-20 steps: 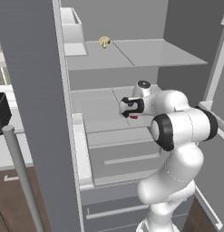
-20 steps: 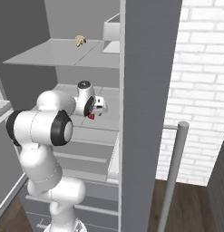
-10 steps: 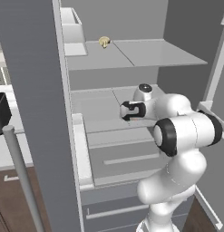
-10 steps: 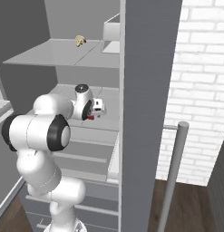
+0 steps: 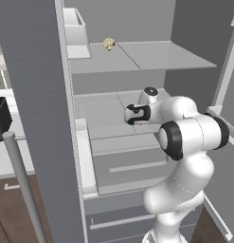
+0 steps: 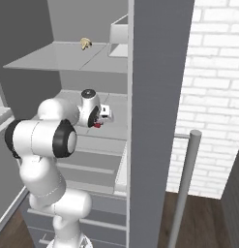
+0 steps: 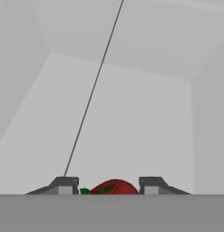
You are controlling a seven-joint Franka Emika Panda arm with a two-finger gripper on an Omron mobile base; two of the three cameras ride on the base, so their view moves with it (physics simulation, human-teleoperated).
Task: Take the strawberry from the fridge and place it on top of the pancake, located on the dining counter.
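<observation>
Inside fridge, gripper over middle shelf. Strawberry sits between fingertips, fingers closed on it. Tan mushroom-like item on upper shelf, well above fingers.

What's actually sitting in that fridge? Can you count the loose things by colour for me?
Red: 1, the strawberry, between the fingertips of the gripper over the middle shelf.
Tan: 1, a small mushroom-like item on the upper shelf.
Total: 2
</observation>
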